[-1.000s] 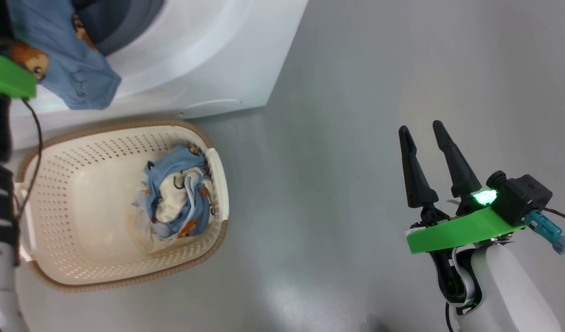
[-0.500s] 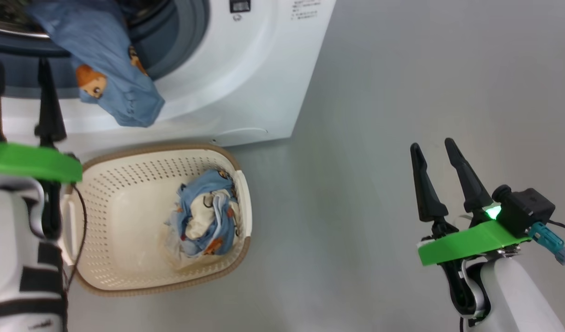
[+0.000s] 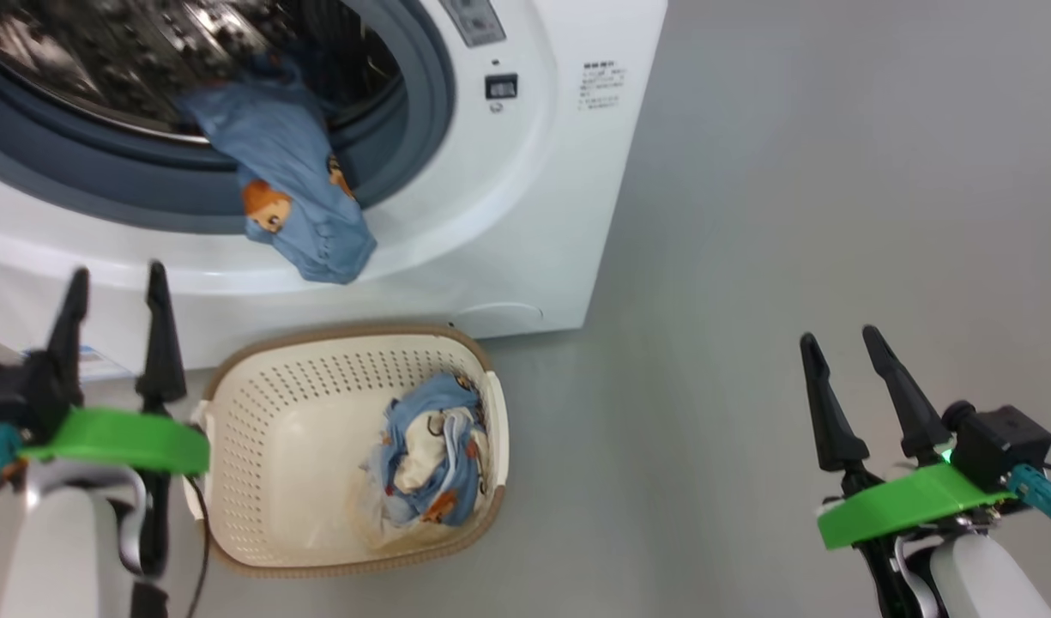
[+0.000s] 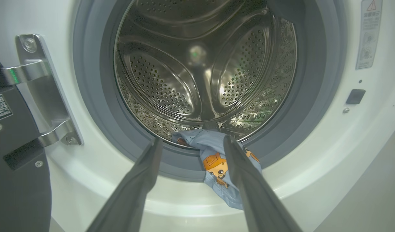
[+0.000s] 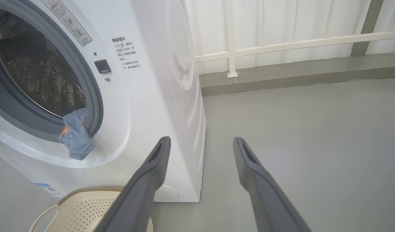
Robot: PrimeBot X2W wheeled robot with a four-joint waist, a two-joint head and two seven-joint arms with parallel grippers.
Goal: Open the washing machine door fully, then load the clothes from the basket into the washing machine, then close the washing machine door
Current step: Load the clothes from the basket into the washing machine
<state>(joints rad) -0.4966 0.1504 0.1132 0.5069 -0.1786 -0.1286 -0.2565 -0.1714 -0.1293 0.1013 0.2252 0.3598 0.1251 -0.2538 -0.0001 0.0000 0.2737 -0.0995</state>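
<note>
Pulled back from the washing machine (image 3: 525, 215), the left gripper (image 3: 117, 271) gapes empty, lower left; the right gripper (image 3: 836, 335) too, lower right. Blue cartoon-print clothes (image 3: 298, 215) droop from its mouth, more crumpled in the basket (image 3: 259, 378).

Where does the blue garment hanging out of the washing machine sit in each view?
Head view: blue garment, upper left of centre.
Left wrist view: blue garment, bottom centre.
Right wrist view: blue garment, left side, about mid-height.
Shared landmark: the small black square on the washing machine front, up and to the right of the garment in every view.
</note>
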